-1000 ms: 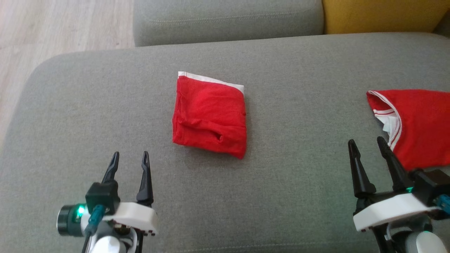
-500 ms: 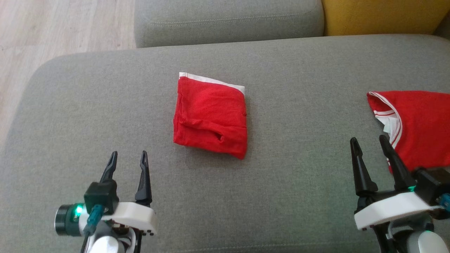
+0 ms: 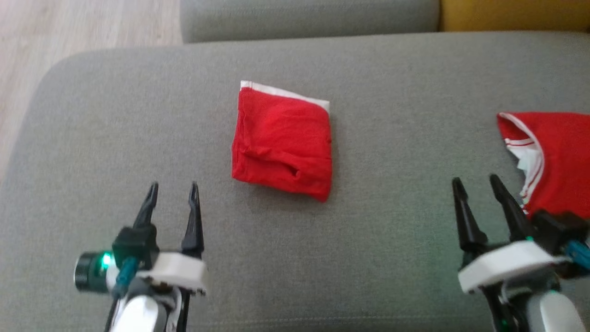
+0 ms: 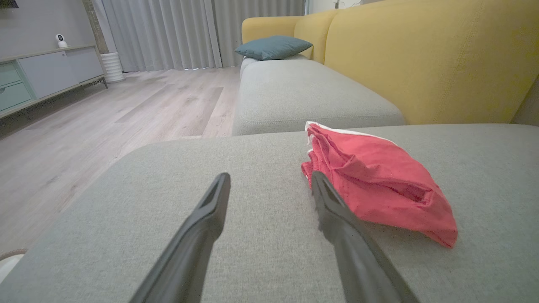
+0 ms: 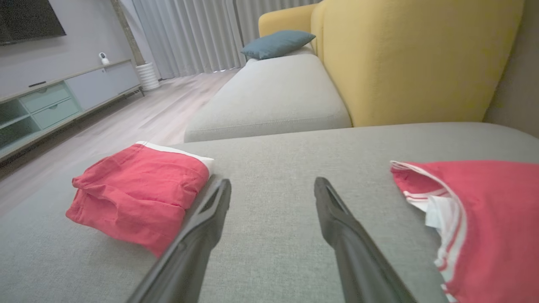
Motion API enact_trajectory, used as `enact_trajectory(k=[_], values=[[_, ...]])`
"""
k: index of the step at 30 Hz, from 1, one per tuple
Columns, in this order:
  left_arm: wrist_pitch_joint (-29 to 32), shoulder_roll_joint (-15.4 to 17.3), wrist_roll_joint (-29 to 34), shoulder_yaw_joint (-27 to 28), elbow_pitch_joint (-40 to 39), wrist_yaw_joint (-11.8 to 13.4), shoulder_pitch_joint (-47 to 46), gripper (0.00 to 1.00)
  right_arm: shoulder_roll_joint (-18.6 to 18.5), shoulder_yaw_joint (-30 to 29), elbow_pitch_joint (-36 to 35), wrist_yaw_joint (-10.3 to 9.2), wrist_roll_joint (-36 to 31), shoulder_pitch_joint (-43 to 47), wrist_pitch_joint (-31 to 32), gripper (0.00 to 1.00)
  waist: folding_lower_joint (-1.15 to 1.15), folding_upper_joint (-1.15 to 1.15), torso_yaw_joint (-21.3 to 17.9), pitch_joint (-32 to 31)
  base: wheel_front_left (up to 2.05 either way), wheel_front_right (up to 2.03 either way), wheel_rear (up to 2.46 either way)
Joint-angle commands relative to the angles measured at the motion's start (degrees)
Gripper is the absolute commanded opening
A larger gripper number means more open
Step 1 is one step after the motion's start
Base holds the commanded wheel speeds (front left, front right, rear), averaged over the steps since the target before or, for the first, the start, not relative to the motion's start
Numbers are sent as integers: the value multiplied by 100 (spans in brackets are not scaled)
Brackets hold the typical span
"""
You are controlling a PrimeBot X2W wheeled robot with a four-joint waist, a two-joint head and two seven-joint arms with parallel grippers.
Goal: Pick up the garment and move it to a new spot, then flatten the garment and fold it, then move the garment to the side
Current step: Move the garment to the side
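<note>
A folded red garment (image 3: 282, 140) is laid flat in the middle of a grey sofa seat (image 3: 115, 138). It is folded into a small square. A white edge is seen along its far side, and a little open fold is seen near its front edge.

The left pincer (image 3: 174, 186) is seen in front of the folded red garment and to its left, close by but not touching it. Its two dark fingers are spread apart and nothing is held between them. A green light (image 3: 106, 260) is lit on its wrist.

The right pincer (image 3: 475, 180) is seen far over on the right side. Its fingers are spread apart too, and nothing is held. A second red garment (image 3: 560, 157) is laid just beside it, at the right end of the seat. White stripes are seen around its neck hole. A small white tag (image 5: 433, 216) is seen inside the neck, but any words on it are too small to be read.

Behind the seat, a yellow sofa back (image 4: 421, 54) and a blue pillow (image 4: 273, 46) are seen. A wooden floor (image 3: 69, 27) is seen on the left.
</note>
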Motion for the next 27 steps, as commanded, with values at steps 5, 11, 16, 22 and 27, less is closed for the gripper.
enact_trajectory(k=[5,11,16,22,27], values=[[-135,-7,61,120,-240,13,-691,100,-176,498,342,19,130,-1001,77,100,0,0,284,446,0,0,0],[-248,-185,75,5,-151,-37,-1135,100,-172,920,1397,19,387,-1918,137,100,0,0,732,884,0,0,0],[-303,-338,54,-81,-41,-28,-1366,100,-102,1184,2396,19,606,-2579,192,100,0,0,1045,1083,0,0,0],[-320,-437,57,-152,-7,-30,-1498,100,-14,1302,3465,19,932,-3162,436,100,0,0,1210,1207,0,0,0],[-321,-468,97,-126,-52,-31,-1503,100,12,1680,4053,19,1443,-3383,956,95,0,0,1219,1230,0,0,0]])
